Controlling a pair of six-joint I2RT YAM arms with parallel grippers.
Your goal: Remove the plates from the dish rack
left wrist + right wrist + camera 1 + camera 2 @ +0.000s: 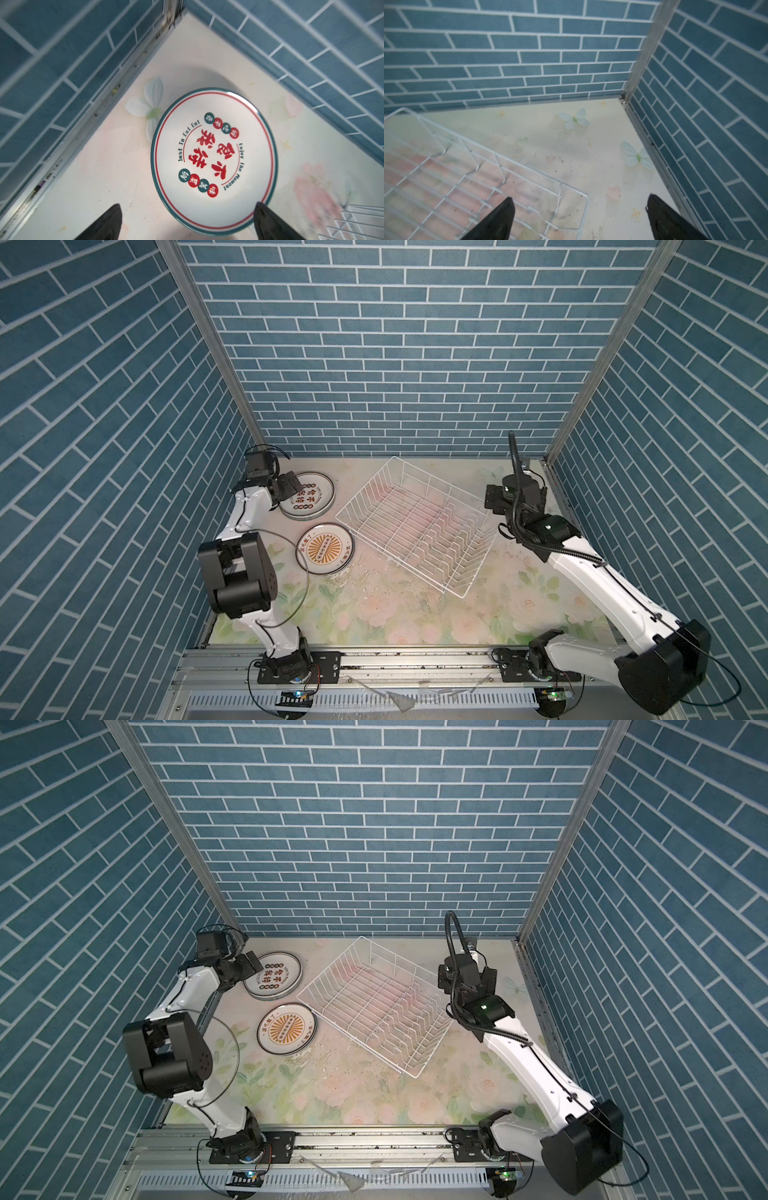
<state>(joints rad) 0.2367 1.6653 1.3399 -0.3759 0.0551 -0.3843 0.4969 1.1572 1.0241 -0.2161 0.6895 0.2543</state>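
The left tool (188, 205) stands spread wide with nothing between its two dark fingers. In the left wrist view one fingertip shows over bare counter and the other over the rim of the red-lettered plate (214, 160). In both top views this tool (291, 484) (243, 965) overlaps the left edge of that plate (309, 494) (276, 975); whether it touches the plate cannot be told. The plate lies face up in the far left corner of the counter (415, 622) and seems to top a small stack, as extra rims show beneath it. It bears red characters, red and green dots and the words "Just To Eat Eat" and "Enjoy The Moment". Just nearer the camera lies the sunburst plate (325, 548) (286, 1028), also face up and flat on the counter, close to the first plate but apart from it. Both plates sit outside the dish rack (449, 539) (374, 1006), to its left, the sunburst plate nearly against the rack's left corner. The rack rests at an angle in the middle of the flower-printed counter. The right tool (580, 197) is likewise spread wide and grips nothing. In the right wrist view one fingertip shows over the rack's (467, 166) wire corner and the other over bare counter. In both top views it (492, 498) (444, 979) hangs by the rack's right corner. Blue brick-patterned walls (395, 344) enclose the counter on three sides.
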